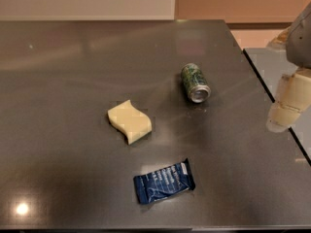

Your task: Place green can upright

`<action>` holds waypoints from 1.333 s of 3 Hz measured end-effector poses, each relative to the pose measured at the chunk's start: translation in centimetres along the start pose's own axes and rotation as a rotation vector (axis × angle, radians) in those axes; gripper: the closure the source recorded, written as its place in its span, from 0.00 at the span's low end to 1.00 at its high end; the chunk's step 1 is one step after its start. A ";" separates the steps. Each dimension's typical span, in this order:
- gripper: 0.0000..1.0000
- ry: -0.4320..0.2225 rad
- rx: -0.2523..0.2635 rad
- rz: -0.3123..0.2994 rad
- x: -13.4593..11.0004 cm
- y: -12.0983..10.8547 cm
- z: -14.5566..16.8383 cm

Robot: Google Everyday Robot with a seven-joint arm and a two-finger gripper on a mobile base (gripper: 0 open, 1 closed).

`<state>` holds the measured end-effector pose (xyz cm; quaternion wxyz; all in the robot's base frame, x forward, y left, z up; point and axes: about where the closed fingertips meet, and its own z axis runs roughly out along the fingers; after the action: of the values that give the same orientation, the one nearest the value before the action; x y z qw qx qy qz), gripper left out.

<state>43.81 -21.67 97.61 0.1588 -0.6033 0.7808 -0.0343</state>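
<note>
Wide dark grey table [73, 81] fills the view, glossy, lights glinting off it. At the far right edge the gripper [281, 116] hangs pale above the table's right border, well apart from everything on it; how far open it is, can't tell from here. Down front, a dark blue snack packet [164, 181] lies flat. Up and left of it, a wavy yellow sponge [129, 121] sits mid-table. And there's the green can [195, 82], on its side right of centre, silver end towards the camera, nothing between it and the gripper.
</note>
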 end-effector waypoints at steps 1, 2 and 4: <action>0.00 0.000 0.000 0.000 0.0 0.0 0.0; 0.00 0.005 -0.017 0.020 0.0 -1.0 0.5; 0.00 0.037 -0.031 0.229 -0.6 -7.4 4.7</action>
<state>52.16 -22.44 95.05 0.1378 -0.5118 0.8479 -0.0151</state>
